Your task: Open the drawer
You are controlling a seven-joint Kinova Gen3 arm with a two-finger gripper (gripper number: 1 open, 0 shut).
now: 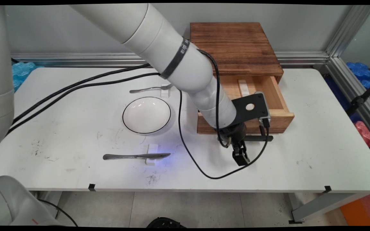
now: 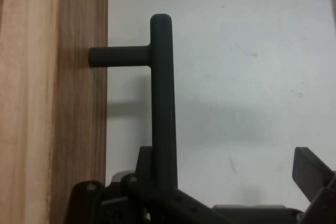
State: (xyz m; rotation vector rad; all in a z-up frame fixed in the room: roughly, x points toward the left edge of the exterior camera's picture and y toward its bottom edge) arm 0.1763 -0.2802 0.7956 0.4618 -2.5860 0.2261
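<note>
A wooden box (image 1: 236, 45) stands at the back of the table with its drawer (image 1: 278, 120) pulled out. A small white block (image 1: 243, 87) lies inside the drawer. My gripper (image 1: 241, 156) hangs low just in front of the drawer's front, by the left end of its black bar handle (image 1: 262, 138). In the hand view the handle (image 2: 160, 103) rises from the gripper's linkage right beside the left finger (image 2: 144, 157). The right finger (image 2: 310, 169) stands far off, so the gripper (image 2: 226, 158) is open and holds nothing. The drawer front (image 2: 52, 103) fills the left side.
A white bowl with a dark rim (image 1: 146, 115) sits mid-table. A knife (image 1: 136, 156) lies on a white rest (image 1: 152, 150) near the front edge. A fork (image 1: 149, 89) leans on another rest (image 1: 165, 93) behind the bowl. Black cables (image 1: 204, 170) loop over the table.
</note>
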